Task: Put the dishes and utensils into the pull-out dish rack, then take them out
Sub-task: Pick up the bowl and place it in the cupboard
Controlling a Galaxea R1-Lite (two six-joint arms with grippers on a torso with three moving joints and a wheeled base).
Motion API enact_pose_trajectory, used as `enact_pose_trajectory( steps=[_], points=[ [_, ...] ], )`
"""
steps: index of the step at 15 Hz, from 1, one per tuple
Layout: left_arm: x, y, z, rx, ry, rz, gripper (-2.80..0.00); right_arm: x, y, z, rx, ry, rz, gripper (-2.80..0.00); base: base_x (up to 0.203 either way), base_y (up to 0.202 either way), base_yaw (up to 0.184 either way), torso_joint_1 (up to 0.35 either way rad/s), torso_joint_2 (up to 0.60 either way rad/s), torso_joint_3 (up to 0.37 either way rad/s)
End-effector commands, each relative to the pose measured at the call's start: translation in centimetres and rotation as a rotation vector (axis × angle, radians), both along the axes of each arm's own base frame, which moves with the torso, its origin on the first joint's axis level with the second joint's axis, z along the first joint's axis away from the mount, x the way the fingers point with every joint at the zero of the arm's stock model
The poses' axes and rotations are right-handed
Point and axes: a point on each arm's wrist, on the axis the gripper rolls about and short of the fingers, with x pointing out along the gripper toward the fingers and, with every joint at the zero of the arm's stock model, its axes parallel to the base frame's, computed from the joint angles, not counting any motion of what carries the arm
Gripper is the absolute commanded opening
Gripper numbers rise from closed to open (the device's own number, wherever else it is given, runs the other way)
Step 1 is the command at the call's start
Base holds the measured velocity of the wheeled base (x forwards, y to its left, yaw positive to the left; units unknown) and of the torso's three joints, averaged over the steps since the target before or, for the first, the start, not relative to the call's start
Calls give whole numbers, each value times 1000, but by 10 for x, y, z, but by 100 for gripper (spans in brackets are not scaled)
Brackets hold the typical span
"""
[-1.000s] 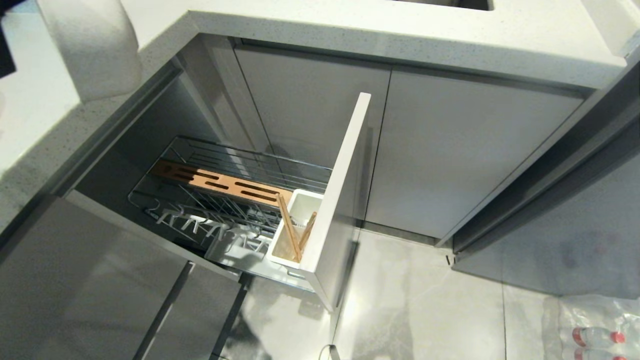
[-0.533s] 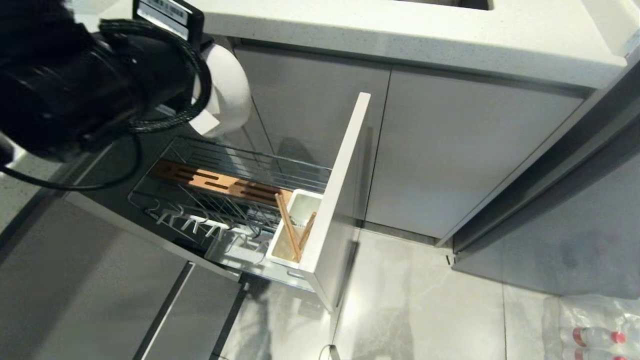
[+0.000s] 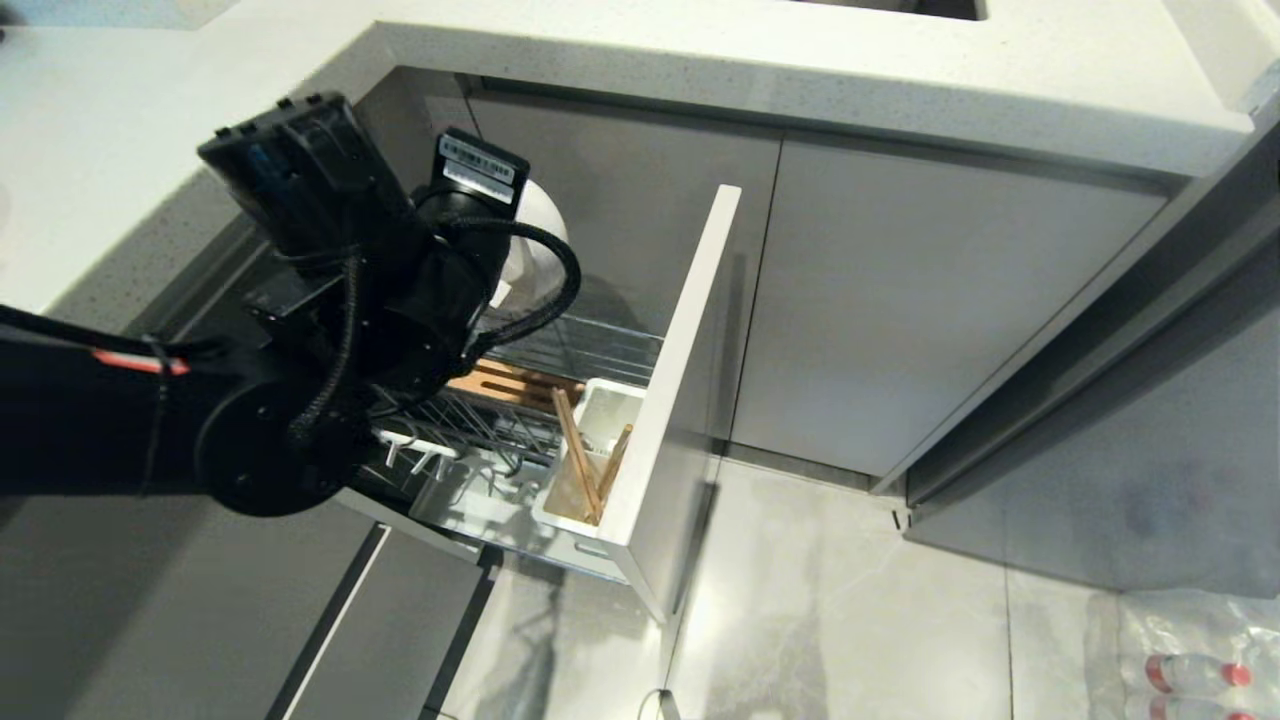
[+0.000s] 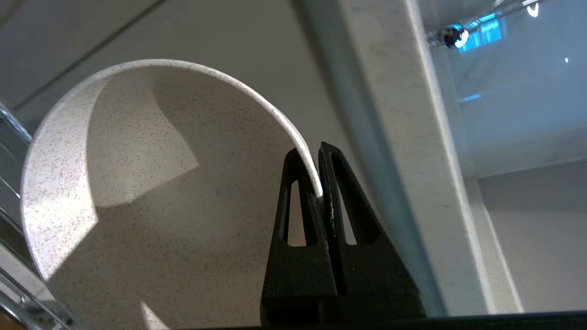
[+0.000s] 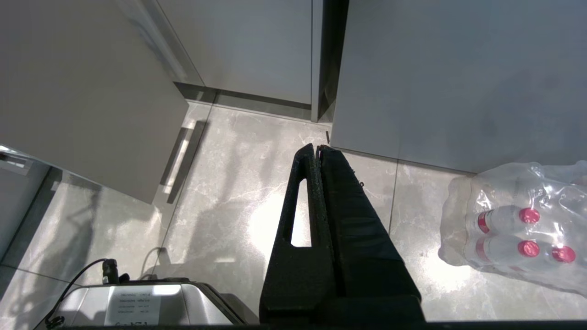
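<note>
Pinching the rim of the white bowl (image 4: 151, 183), the left hand (image 4: 316, 183) is clamped tight and hangs over the back of the pull-out dish rack (image 3: 560, 350). A second ago the arm was out of the head view. The chopsticks (image 3: 585, 465) stand in the utensil cup (image 3: 610, 405). The right hand (image 5: 318, 153) is closed, empty, above the floor (image 5: 229, 192).

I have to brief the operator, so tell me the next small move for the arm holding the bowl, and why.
Probably lower the bowl toward the wire rack and only then let go. The left gripper is shut on the bowl's rim, holding it above the pulled-out rack, not yet resting on the wires. The chopsticks already stand in the cup; the right gripper hangs shut over the floor.
</note>
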Motion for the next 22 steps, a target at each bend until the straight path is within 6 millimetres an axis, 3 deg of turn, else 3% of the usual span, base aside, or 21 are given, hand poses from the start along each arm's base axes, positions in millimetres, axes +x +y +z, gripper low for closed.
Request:
enact_pose_trajectory(
  steps=[1,5,13,22],
  points=[
    [21,-6,-25,24,46,19,-280,0,0,0,1,2,0,-280,0,0,0,0,0,0],
    [35,-2,-35,8,-5,22,-280,0,0,0,1,2,0,-280,0,0,0,0,0,0],
    [68,1,-79,-17,38,10,-280,0,0,0,1,2,0,-280,0,0,0,0,0,0],
    [77,9,-86,-82,9,-17,-280,0,0,0,1,2,0,-280,0,0,0,0,0,0]
  ],
)
